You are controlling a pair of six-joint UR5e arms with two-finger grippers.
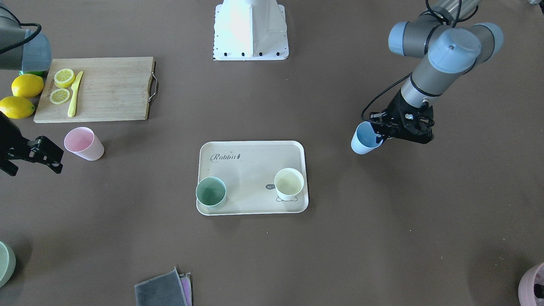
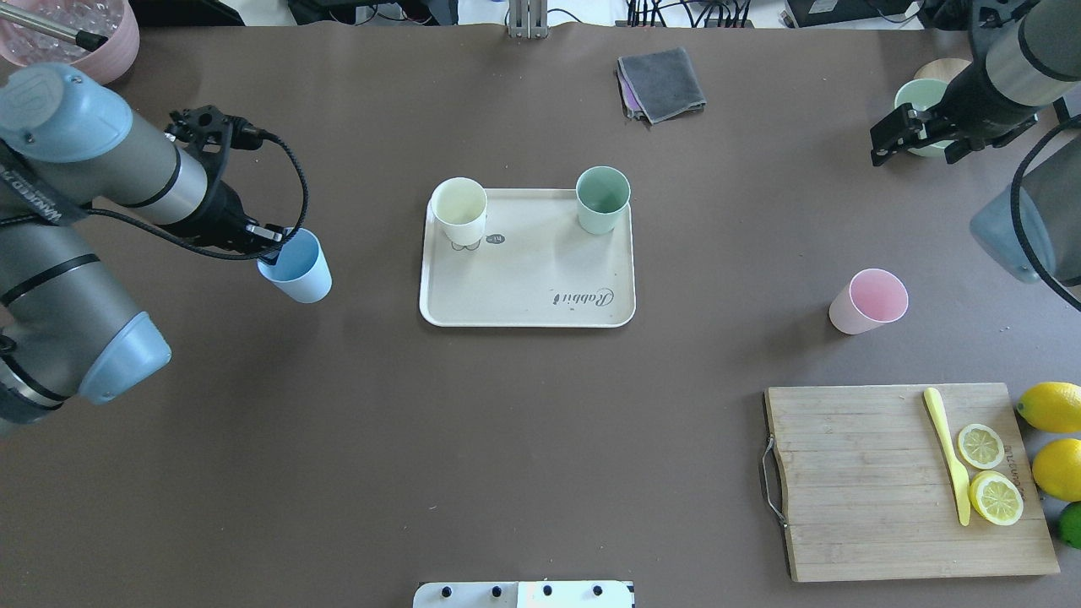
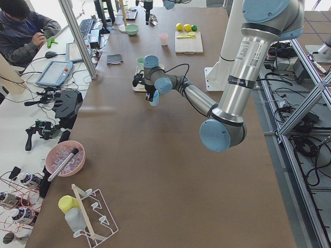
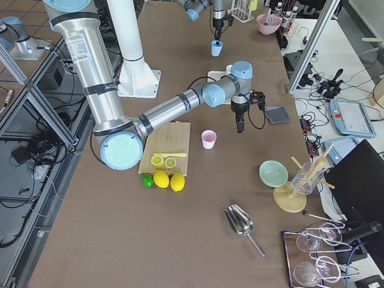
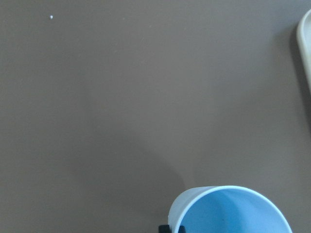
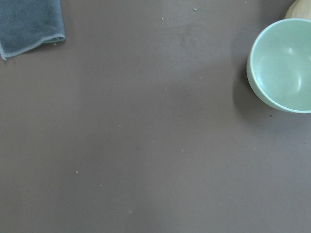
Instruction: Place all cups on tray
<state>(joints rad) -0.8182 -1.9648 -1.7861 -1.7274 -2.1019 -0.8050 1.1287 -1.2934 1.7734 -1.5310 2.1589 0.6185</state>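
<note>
The beige tray (image 2: 528,287) lies mid-table and bears the cream-yellow cup (image 2: 459,211) and the sage green cup (image 2: 602,198), both upright. My left gripper (image 2: 274,253) is shut on the rim of the light blue cup (image 2: 297,268) and holds it upright above the table, left of the tray. In the left wrist view the blue cup (image 5: 233,211) fills the bottom edge and the tray's edge (image 5: 306,48) shows at the right. The pink cup (image 2: 868,301) stands on the table right of the tray. My right gripper (image 2: 904,142) is open and empty, beyond the pink cup.
A wooden cutting board (image 2: 861,481) with lemon slices and a yellow knife lies near right, with whole lemons (image 2: 1051,405) beside it. A grey cloth (image 2: 661,83) lies far centre. A pale green bowl (image 6: 284,65) sits by my right gripper. A mauve container (image 2: 110,51) stands far left.
</note>
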